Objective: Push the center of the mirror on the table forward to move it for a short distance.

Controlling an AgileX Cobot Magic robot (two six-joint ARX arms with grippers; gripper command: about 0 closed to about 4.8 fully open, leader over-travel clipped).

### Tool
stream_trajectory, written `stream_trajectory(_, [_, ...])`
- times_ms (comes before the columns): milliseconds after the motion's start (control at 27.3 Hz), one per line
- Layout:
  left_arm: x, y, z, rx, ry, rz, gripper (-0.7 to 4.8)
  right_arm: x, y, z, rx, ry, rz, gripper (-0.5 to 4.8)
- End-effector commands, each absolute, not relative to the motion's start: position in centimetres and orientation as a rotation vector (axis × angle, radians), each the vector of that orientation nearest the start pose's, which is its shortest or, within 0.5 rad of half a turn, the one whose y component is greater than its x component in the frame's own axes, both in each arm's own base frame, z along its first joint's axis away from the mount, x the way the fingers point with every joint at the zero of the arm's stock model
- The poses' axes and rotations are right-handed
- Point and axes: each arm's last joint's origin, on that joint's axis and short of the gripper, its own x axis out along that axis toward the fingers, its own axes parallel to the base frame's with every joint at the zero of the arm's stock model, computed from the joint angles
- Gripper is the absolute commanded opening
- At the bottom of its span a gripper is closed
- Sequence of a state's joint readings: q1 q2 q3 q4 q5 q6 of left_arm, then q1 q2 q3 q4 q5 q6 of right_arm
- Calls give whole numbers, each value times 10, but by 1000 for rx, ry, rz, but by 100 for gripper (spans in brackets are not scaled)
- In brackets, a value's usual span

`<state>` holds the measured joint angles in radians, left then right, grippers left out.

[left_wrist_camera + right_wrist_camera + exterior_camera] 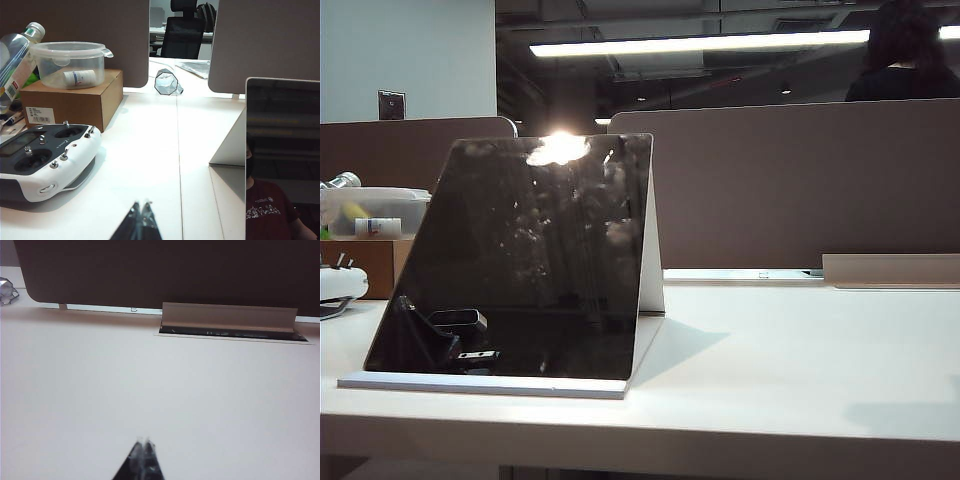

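Observation:
The mirror (535, 260) stands slanted on the left half of the white table (800, 350), a dark panel with a light glare at its top, on a white folded stand and base. In the left wrist view the mirror (282, 150) rises ahead of my left gripper (141, 205), off to one side and apart from it. That gripper is shut and empty, well above the table (150, 150). My right gripper (144, 441) is shut and empty too, over bare table (150, 380); no mirror shows in its view. Neither gripper appears directly in the exterior view.
A white remote controller (42, 160), a brown cardboard box (75, 102) carrying a plastic tub (70, 62), and a bottle (17, 50) sit left of the mirror. Brown divider panels (790, 185) close the table's back. A cable flap (227, 317) stands open there.

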<state>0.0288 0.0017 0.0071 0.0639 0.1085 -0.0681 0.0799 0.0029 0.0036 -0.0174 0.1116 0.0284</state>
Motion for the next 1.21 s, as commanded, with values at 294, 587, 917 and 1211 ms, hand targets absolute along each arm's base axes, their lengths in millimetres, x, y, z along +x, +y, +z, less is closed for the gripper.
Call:
stream_trajectory(294, [97,0,173,-58,-76,-86,-5,98,5,163,28,7,-32,-5])
stream_trajectory(587, [97,-1,174,-57,-87,-94,-5,97,11,163,28,8,29,-5])
stream_trajectory(917, [96,-1,180,-193,-142,-130,-5,88,43,163,27,13,370,-5])
stream_trajectory(1211, [92,-8,192,-523,-167,-426,-5,70,68,163,25,17,690,-5])
